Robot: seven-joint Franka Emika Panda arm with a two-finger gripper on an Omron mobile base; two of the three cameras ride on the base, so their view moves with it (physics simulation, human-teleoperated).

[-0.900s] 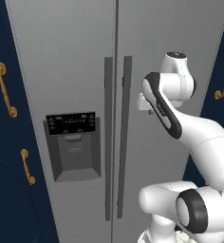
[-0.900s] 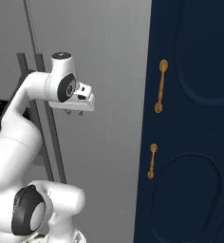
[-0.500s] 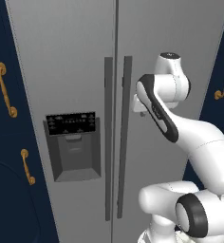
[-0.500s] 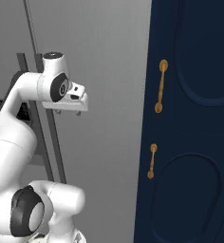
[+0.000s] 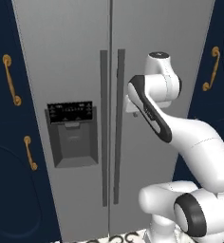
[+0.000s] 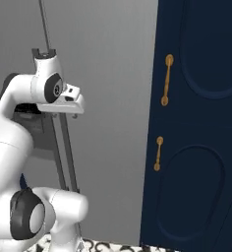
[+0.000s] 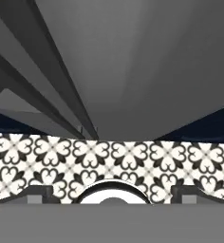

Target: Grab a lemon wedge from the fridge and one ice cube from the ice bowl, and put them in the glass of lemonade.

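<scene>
The fridge stands straight ahead, tall and grey, with both doors shut. Its two dark bar handles run down the middle, and the dispenser recess is in the left door. My gripper points down in front of the right door, just right of that door's handle, and touches nothing. It is open, with the fingertips wide apart and nothing between them. In the left base view the forearm hides most of the gripper. The lemon wedge, ice bowl and glass of lemonade are out of view.
Navy cabinets with brass handles flank the fridge: a left cabinet and a right cabinet. Black-and-white patterned floor tiles lie below the hand, at the foot of the fridge.
The jaws have opened wide. The hand has swung left across the right door, closer to the bar handles.
</scene>
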